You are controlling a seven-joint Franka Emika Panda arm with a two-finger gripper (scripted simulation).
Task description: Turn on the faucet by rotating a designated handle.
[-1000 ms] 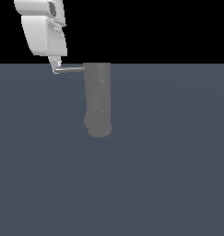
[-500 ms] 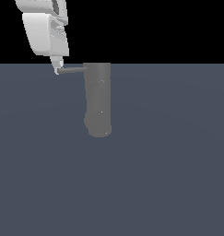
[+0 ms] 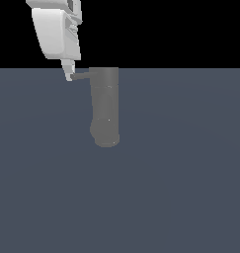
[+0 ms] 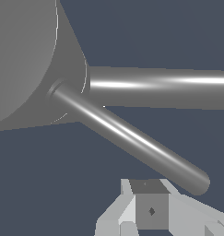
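Matte cylindrical faucet (image 3: 105, 106), thin handle (image 3: 81, 76)

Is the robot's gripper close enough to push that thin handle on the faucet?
Probably yes. The gripper is right at the free end of the handle, and nothing sits between them. Whether they actually touch is hard to tell, even in the wrist view.

The faucet (image 4: 21, 60) fills one corner as a broad grey column, seen close. Two rods leave its side: the handle (image 4: 132, 138) runs slanting toward the fingers (image 4: 151, 209), its rounded tip just beside them, and a thicker bar (image 4: 159, 87) runs straight off past the frame's edge
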